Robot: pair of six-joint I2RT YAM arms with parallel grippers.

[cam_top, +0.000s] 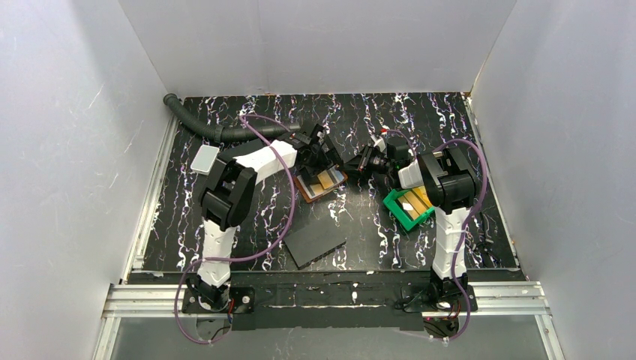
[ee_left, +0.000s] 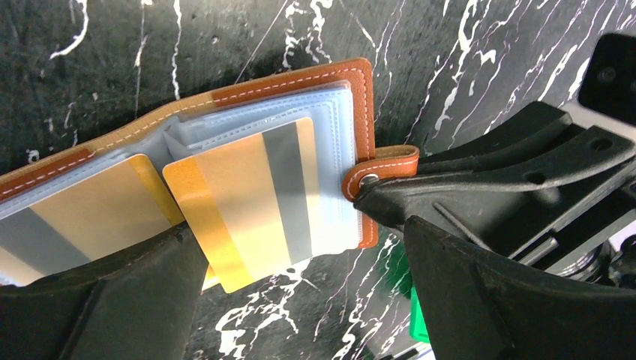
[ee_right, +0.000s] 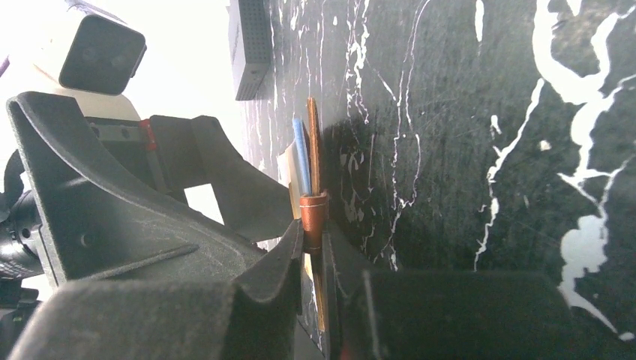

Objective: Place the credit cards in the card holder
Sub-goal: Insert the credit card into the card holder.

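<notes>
We see the card holder (cam_top: 321,182) lying open near the table (cam_top: 450,120) centre. The left gripper (cam_top: 319,161) hovers right over it, fingers (ee_left: 112,300) spread wide on either side and gripping nothing.

The right gripper (ee_right: 313,244) comes in from the holder's 3 o'clock side, fingers pinched on the brown snap tab (ee_left: 379,169).

In the left wrist view, one orange-yellow card (ee_left: 247,202) with a grey stripe lies tilted on the clear sleeves. Its 7 o'clock corner pokes past the holder's edge. We can't tell if it's inside a sleeve. A second striped card (ee_left: 90,217) sits on the other page, at 9 o'clock.

At 4 o'clock from the holder is a green bin (cam_top: 396,204) with more cards (cam_top: 418,199) inside. A dark grey slab (cam_top: 315,241) lies flat at 6 o'clock.
</notes>
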